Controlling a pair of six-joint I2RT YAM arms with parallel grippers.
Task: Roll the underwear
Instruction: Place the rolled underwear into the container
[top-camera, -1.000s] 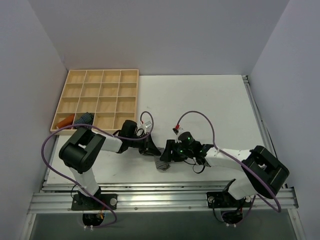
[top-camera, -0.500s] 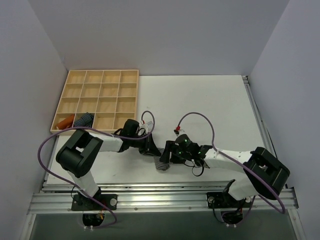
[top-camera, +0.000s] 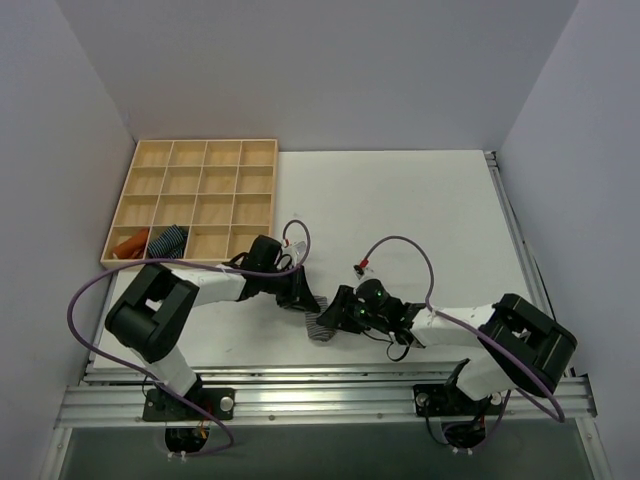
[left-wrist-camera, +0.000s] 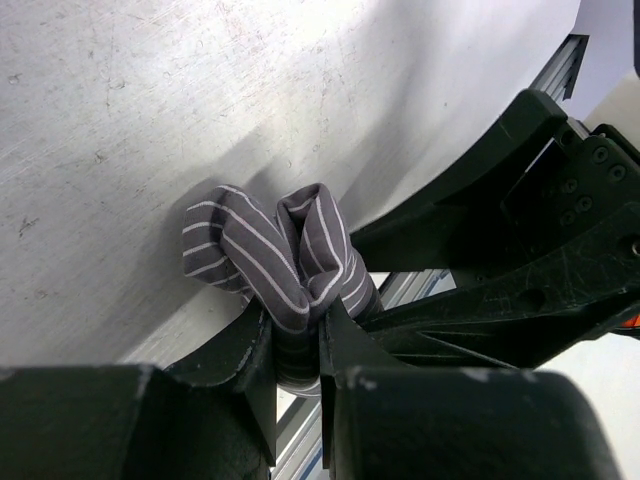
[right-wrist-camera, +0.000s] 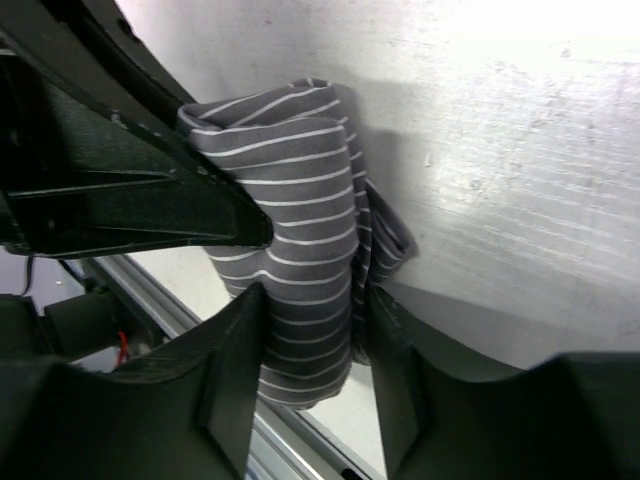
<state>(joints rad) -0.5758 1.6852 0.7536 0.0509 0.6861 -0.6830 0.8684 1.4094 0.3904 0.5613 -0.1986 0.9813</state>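
The underwear (top-camera: 319, 329) is a small bunched bundle of grey cloth with thin white stripes, lying near the table's front edge between both arms. My left gripper (top-camera: 306, 306) comes from the left and is shut on a pinched fold of it; in the left wrist view the cloth (left-wrist-camera: 283, 250) bulges out above the gripper (left-wrist-camera: 297, 322). My right gripper (top-camera: 336, 316) comes from the right and is shut on the rolled bundle; in the right wrist view the roll (right-wrist-camera: 300, 230) fills the gap of the gripper (right-wrist-camera: 315, 305). The two grippers nearly touch.
A wooden compartment tray (top-camera: 205, 150) stands at the back left, with an orange cloth (top-camera: 127, 243) and a blue striped roll (top-camera: 168, 238) in its front-left cells. The metal rail (top-camera: 330, 372) runs along the table's front edge just below the bundle.
Both grippers and the bundle have shifted slightly to the left. The right arm has reached further left, and both still hold the cloth.
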